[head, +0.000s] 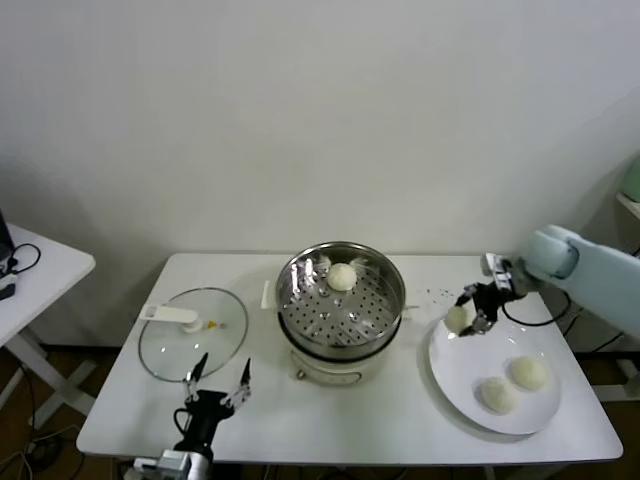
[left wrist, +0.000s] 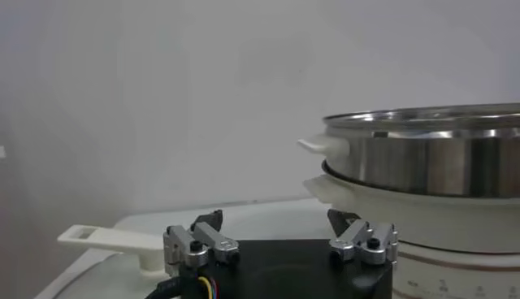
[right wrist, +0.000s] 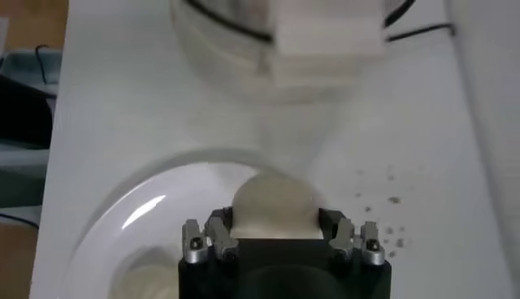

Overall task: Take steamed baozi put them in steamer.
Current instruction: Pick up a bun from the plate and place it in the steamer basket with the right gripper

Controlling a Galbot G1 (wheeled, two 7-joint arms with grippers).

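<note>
- Closest to the head camera, the left hand (head: 217, 385) waits at the table's (head: 400, 420) near edge, just in front of the glass lid (head: 192, 333); its fingers stand apart with nothing between them, and it looks idle.
- Over by the far-left rim of the white plate (head: 480, 380), the right hand (head: 472, 312) is closed on one baozi (head: 458, 318). In the right wrist view the bun (right wrist: 273, 207) sits squarely between the two fingers (right wrist: 218, 236), pinched across its widest part, its dome bulging out beyond the fingertips.
- This bun is already clear of the plate; how far above it cannot be told for certain.
- Two more baozi (head: 513, 383) lie on the plate, nearer the robot and apart from the right hand. A fourth baozi (head: 342, 277) rests on the perforated floor of the steamer (head: 340, 300), towards the far side.
- Handling, as a judgement: these buns look light, soft and easily dented, with a smooth skin that may slip or stick. A gentle squeeze across the middle, low on the dome, should hold without crushing.
- From the hand, the steamer stands to the left, near the plate; its open floor offers plenty of room beside the bun already inside.
</note>
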